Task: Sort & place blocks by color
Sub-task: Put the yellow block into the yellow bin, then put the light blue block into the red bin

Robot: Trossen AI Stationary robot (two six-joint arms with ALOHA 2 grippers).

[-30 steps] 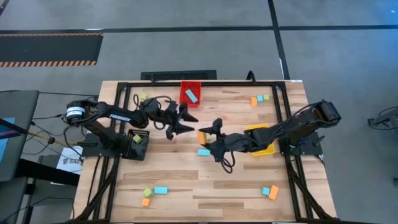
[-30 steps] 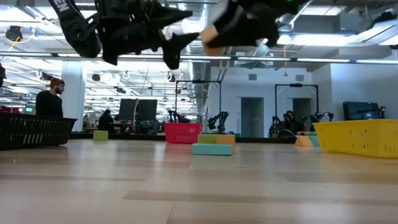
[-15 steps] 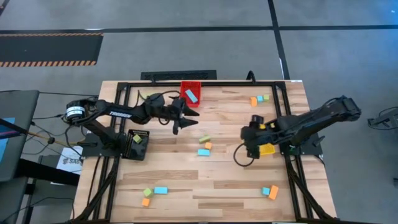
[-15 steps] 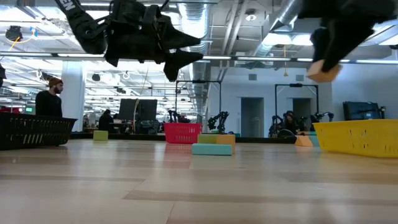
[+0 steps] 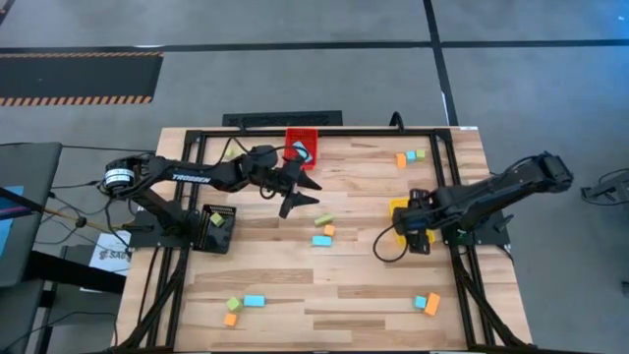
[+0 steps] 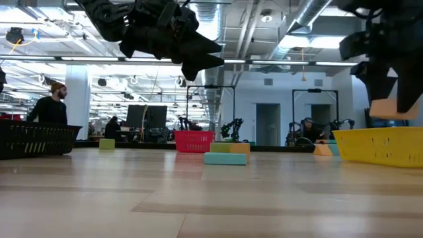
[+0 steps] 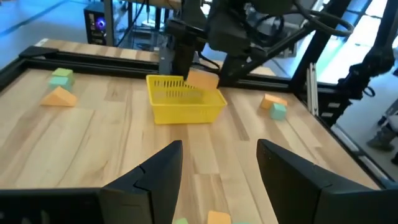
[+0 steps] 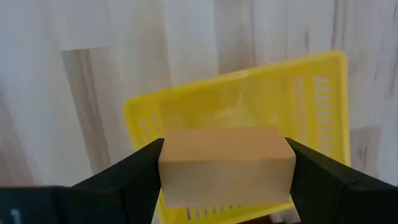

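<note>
Overhead, the yellow bin (image 5: 397,208) was partly covered by the right gripper (image 8: 227,186), whose jaws were spread wide and clamped on an orange block (image 8: 226,163), held directly above that bin. The left gripper (image 7: 216,163) was poised empty, jaws parted, near the red bin (image 5: 295,137).

Two dark, jointed arms here, black cables looping off both. White lettering runs along the left arm (image 5: 192,178), a silver ring at its base.
</note>
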